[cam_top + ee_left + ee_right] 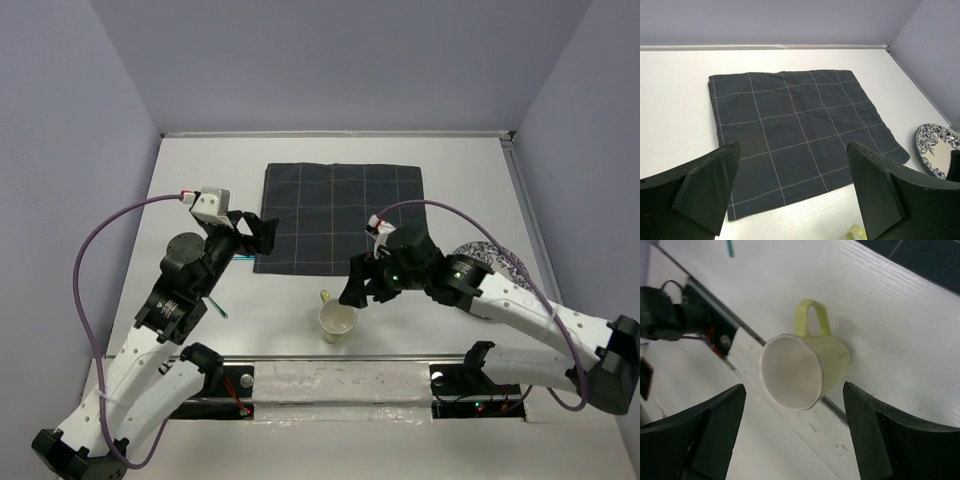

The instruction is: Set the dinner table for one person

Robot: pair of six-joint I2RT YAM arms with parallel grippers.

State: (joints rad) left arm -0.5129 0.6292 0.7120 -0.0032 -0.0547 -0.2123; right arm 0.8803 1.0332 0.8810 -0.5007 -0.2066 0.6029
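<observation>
- A large, plain white rectangular dinner table point(200, 170) fills my remote view. It is boxed in by pale lavender walls point(330, 60), and the two arms are mounted along its near edge.
- Nearest me, a pale yellow ceramic mug with a white inside point(337, 320) stands upright close to the table's near edge. Its loop handle points away and to the left. It sits apart from the cloth beyond it.
- A thin teal stick point(219, 309) lies on the bare tabletop to the left of the mug, near the left arm. I cannot tell what it is.
- The right gripper point(355, 290) hangs just beyond and above the mug with its black fingers spread wide. In the right wrist view the mug shows between the fingers, and neither touches it.
- A round white plate with a blue floral rim point(495, 255) lies flat on the table's right side, partly hidden behind the right arm.
- The left gripper point(262, 232) hovers at the left edge of the cloth. Its jaws are fully apart and hold nothing.
- A dark navy square cloth mat with a thin pale check point(340, 215) lies flat in the middle of the table, its near corners slightly rumpled.
- Bare white tabletop runs from the mat to the far wall.
</observation>
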